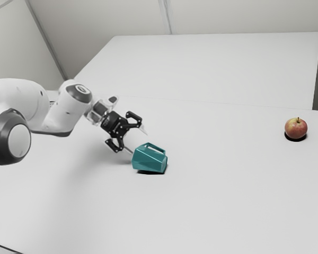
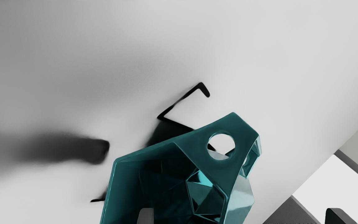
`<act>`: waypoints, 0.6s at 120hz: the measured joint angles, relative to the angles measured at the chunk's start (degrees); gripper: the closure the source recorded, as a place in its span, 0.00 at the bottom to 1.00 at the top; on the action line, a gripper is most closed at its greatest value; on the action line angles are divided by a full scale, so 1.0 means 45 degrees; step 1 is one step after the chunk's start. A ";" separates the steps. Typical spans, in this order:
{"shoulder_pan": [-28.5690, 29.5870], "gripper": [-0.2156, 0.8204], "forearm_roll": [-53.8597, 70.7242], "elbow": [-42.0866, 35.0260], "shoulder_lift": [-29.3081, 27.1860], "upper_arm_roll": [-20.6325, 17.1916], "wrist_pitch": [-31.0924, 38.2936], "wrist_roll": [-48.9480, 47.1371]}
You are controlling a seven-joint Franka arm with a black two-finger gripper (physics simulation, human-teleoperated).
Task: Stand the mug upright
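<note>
1. Pale grey walls stand behind a white table (image 1: 217,211), and in the exterior view an apple (image 1: 296,128) sits at the far right, well apart from the work
2. Nearer, toward the exterior view's left, the teal mug (image 1: 150,159) lies on its side, handle uppermost, mouth toward the arm and base toward the exterior view's right. It is not upright
3. From the exterior view's left the robot brings its black gripper (image 1: 139,143) in at a slant, right beside the mouth, fingers spread with nothing pinched between them
4. The wrist view looks into the hollow of the mug. One of the fingers (image 2: 146,216) overlaps the open mouth, the other stands off past the handle side. Whether the first has entered the hollow, or touches the wall, cannot be told
5. For a sound hold, the robot would do well to have one finger inside and one outside the same wall, then close gently; the faceted sides look slick and could twist in a shallow bite
6. Once held, it should lift slightly, turn the mouth upward in one slow roll, and lower the base flat before letting go. Rushing could roll the mug away toward the exterior view's right, or knock its handle
</note>
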 joint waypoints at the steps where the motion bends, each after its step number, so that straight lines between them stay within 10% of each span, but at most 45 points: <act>1: 0.0003 0.21 -0.0019 0.0002 0.0013 -0.0020 0.0016 0.0001; 50: -0.0010 0.22 -0.0771 -0.0068 0.0499 -0.0717 0.0459 -0.0050; 72: -0.0019 0.65 -0.0632 0.0009 0.0393 -0.0729 0.0462 -0.0074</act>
